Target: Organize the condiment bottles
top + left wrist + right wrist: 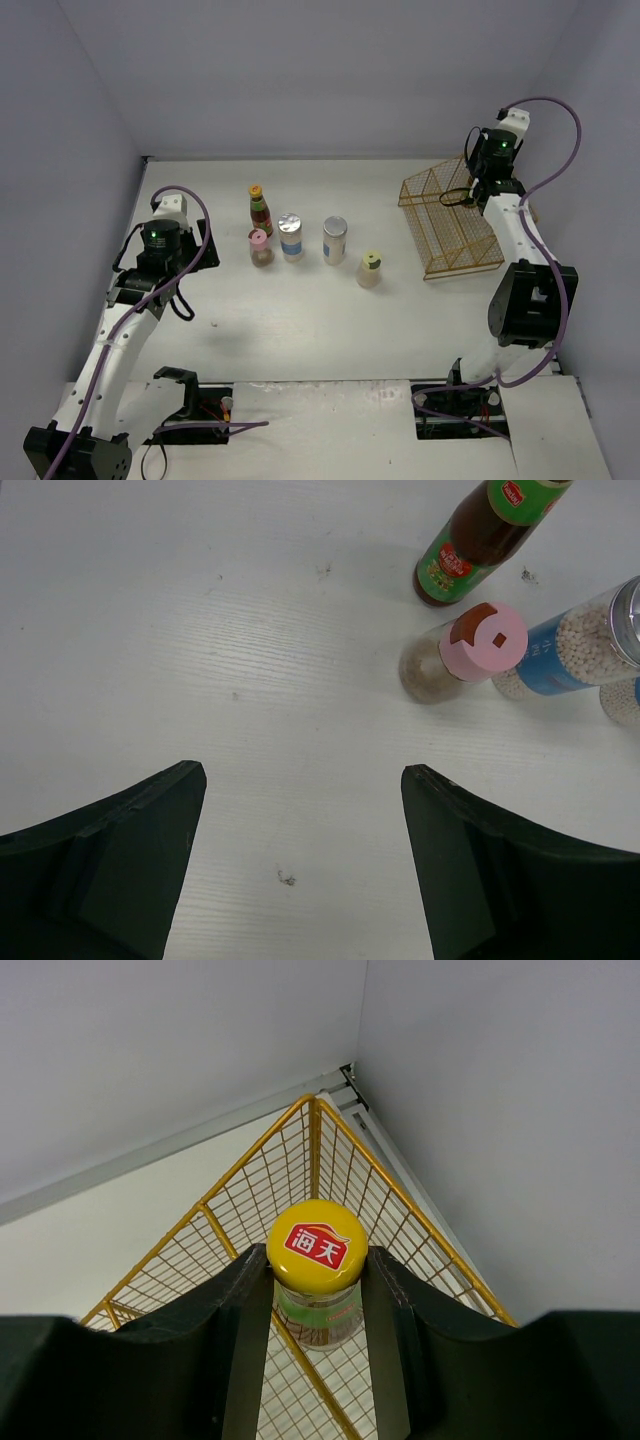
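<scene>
- Step in hand, as we judge it: setting the sauce bottle [317, 1246] down in the basket [455, 240].
- The right gripper [320, 1265] is clamped on the bottle's yellow cap. The fingers are narrow and the bottle stands upright between them.
- The bottle hangs over the far end of the basket, inside the wire walls. We cannot tell whether its base touches the basket floor.
- We lower straight down until the base meets the mesh, holding the bottle vertical. A slim bottle on wire mesh is likely to tip if released tilted or from a height.
- We steer clear of the basket walls, since a finger catching the wire could drag the basket.
- We open the fingers only as far as needed, then lift straight up past the cap.
- We seat the bottle close to a basket corner, leaving room for the rest.
- Five more stand outside the basket, on its left-arm side and well apart from it: the second sauce bottle [260, 208], the pink jar [260, 247], two silver jars [291, 236] and the pale jar [369, 269], which is nearest the basket.
- The left gripper [303, 772] hovers beyond that group from the basket, fingers wide, holding nothing.
</scene>
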